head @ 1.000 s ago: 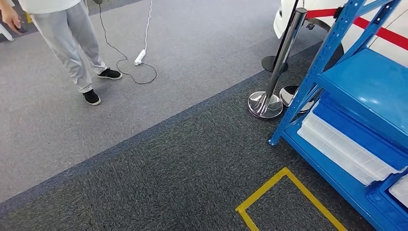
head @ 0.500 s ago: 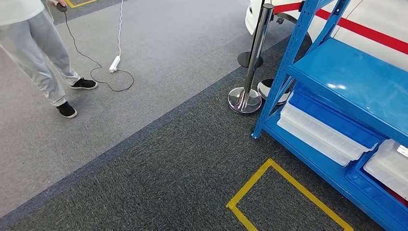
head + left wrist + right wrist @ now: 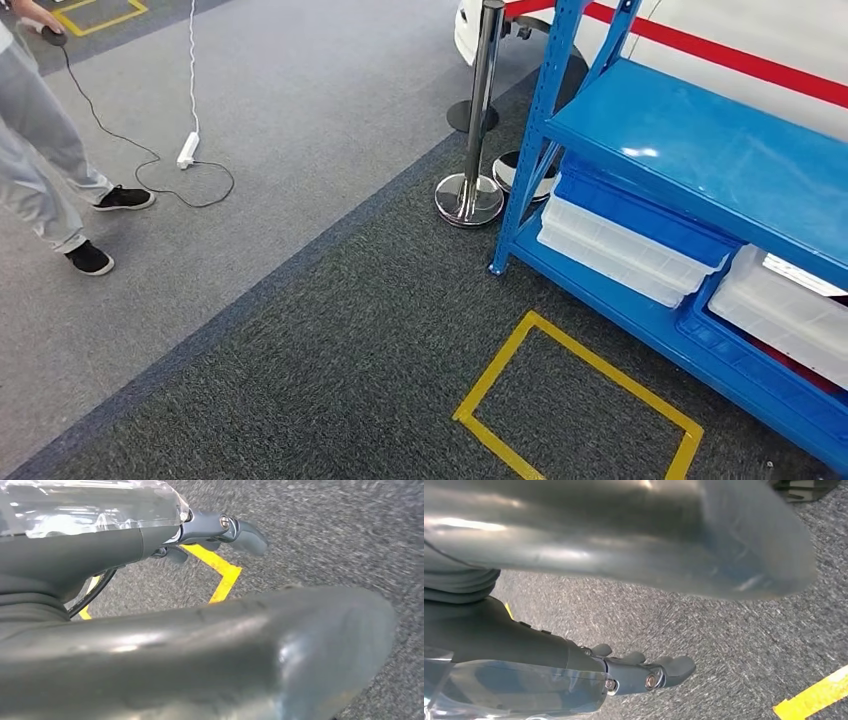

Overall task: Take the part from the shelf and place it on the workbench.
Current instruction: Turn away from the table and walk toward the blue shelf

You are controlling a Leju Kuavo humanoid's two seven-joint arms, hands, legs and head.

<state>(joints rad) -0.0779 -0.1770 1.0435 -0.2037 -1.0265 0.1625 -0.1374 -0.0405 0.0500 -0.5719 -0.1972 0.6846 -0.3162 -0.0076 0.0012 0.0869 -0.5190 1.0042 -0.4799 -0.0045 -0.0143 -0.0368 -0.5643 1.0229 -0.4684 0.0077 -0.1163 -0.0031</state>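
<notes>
Left robot hand [image 3: 220, 532] and right robot hand [image 3: 644, 672] hanging low, fingers loosely extended, holding nothing.

two clear bins [image 3: 618, 245] [image 3: 785, 310], some stanchions [image 3: 478, 120]

Shelf [image 3: 690, 150] on the right, two bins [image 3: 625, 245] side by side under its top board, taped square [image 3: 575, 400] on the floor in front of the shelf, post [image 3: 478, 120] just left of the shelf, power strip [image 3: 187, 150] and person [image 3: 40, 170] far left of it
</notes>
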